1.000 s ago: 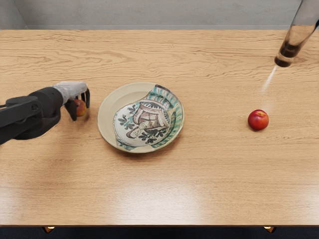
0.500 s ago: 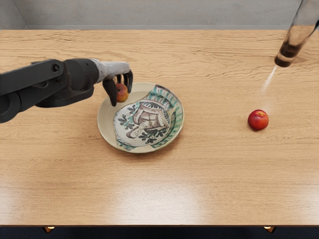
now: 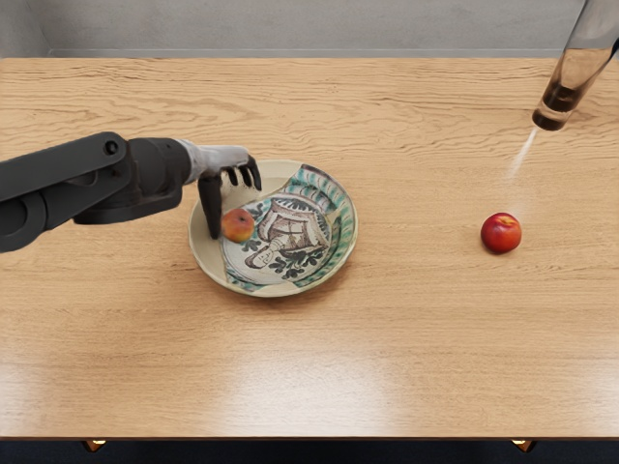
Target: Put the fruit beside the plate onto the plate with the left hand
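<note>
A small orange-red fruit [image 3: 237,225] lies on the left part of the patterned plate [image 3: 334,253], which stands at the table's middle. My left hand [image 3: 230,196] hovers just above and to the left of the fruit. It is open: the thumb points down beside the fruit and the fingers [image 3: 245,175] are spread above it, off the fruit. The dark left forearm [image 3: 87,186] reaches in from the left edge.
A second red fruit [image 3: 501,233] sits on the wooden table [image 3: 309,367] well right of the plate. A tall glass vessel stands at the top right corner, on the table.
The left hand carried the fruit from beside the plate's left rim over the plate, then let go. The fruit now lies lower, on the plate. The glass vessel has not moved.
</note>
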